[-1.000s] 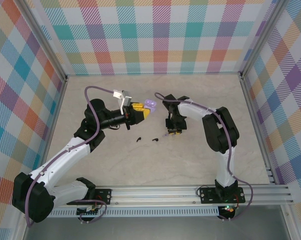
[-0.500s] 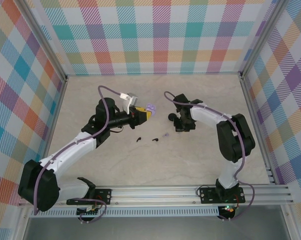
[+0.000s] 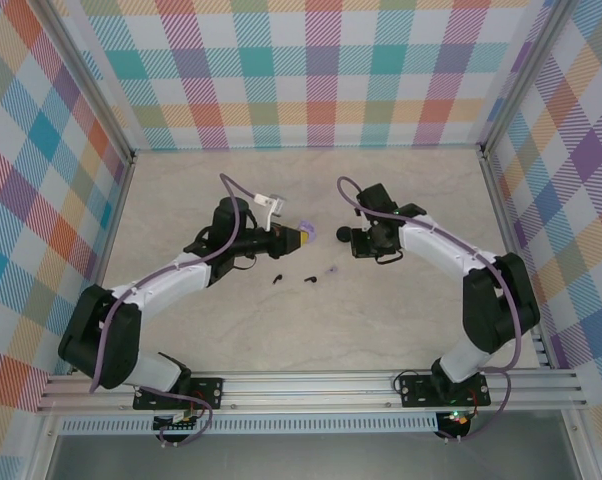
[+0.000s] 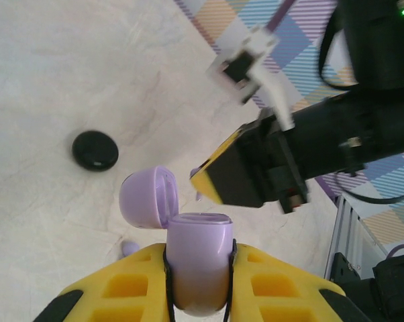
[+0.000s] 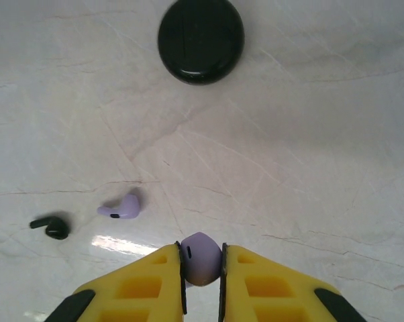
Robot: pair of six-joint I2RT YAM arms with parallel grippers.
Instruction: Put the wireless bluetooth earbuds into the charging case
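Grips a pale lilac rounded plastic charging case in the left pincer, yellow fingers narrowed tight on both flanks, with the lid flipped open toward eleven o'clock. Pinches one tiny pale lilac earbud at the very tips of the right pincer, closed down to the width of that bud. Has a second pale lilac earbud loose on the pale marbled surface, at ten o'clock from the right pincer and apart from it. Shows a small black stemmed earbud farther out toward nine o'clock, near the loose lilac one. Puts a glossy black round case, shut, at twelve o'clock from the right pincer, well apart. From above, finds a second black stemmed earbud at nine o'clock of the first, both lying at six o'clock from the held lilac case.
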